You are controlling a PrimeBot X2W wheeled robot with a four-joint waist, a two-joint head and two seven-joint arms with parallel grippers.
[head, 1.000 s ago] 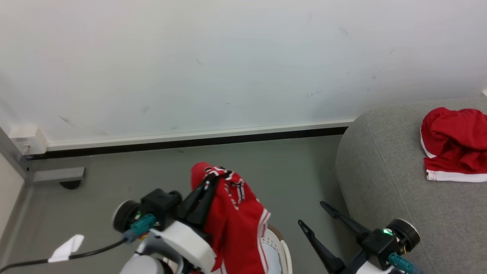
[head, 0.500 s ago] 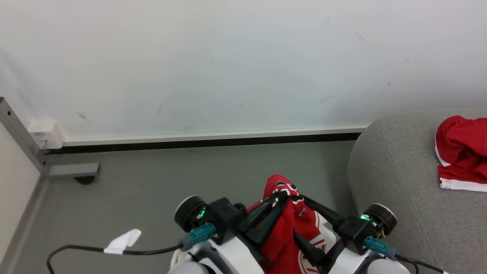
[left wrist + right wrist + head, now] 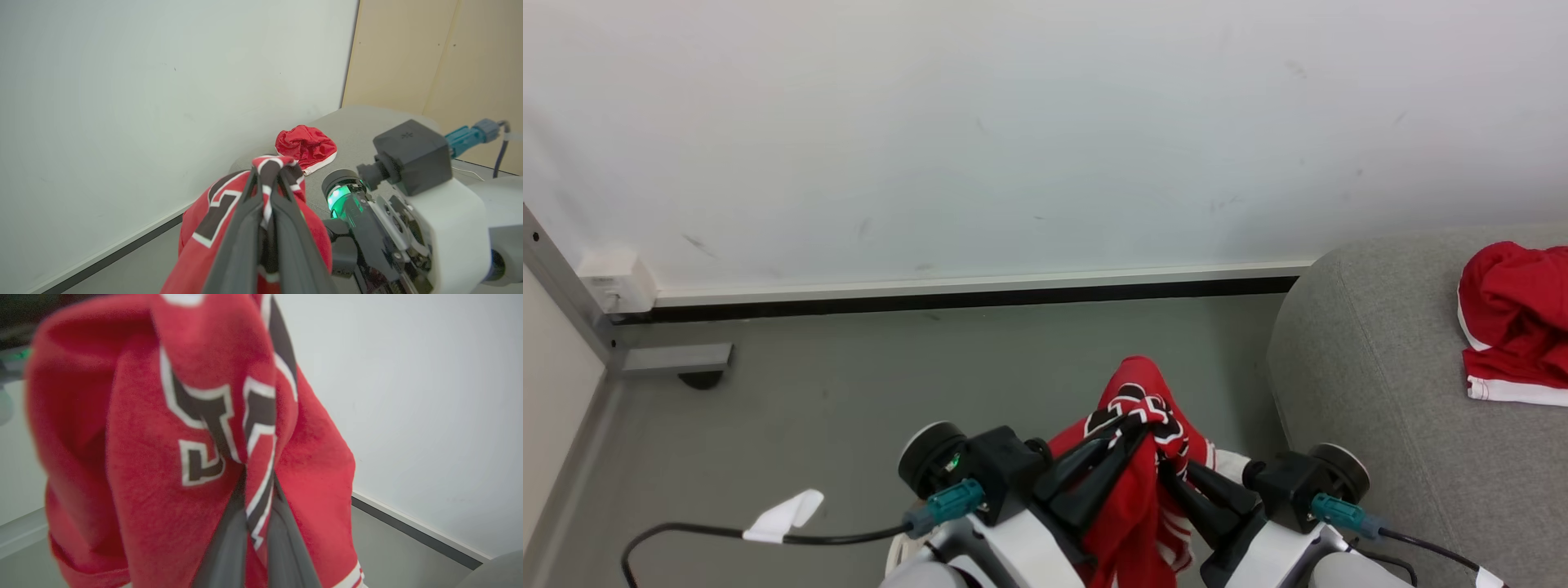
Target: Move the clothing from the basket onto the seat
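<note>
A red jersey (image 3: 1137, 384) with black white-edged numbers hangs above the grey floor, pinched at its top fold by both grippers. My left gripper (image 3: 1131, 426) is shut on it from the left, and my right gripper (image 3: 1165, 467) is shut on it just below and to the right. In the left wrist view the left gripper (image 3: 267, 175) clamps the jersey (image 3: 208, 220). In the right wrist view the right gripper (image 3: 255, 486) nips the jersey (image 3: 155, 457). Red shorts (image 3: 1511, 314) with white trim lie crumpled on the grey seat (image 3: 1372, 376) to the right. The basket is hidden below my arms.
A white wall with a dark skirting strip (image 3: 964, 300) runs behind the grey floor (image 3: 849, 408). A metal leg and foot (image 3: 645, 358) stand at the left. A black cable with a white tag (image 3: 780, 516) trails at lower left. Wood panels (image 3: 441, 53) rise behind the seat.
My right gripper has swung in from the right, where it stood open, and has shut on the jersey beside the left gripper. The head camera has turned slightly.
</note>
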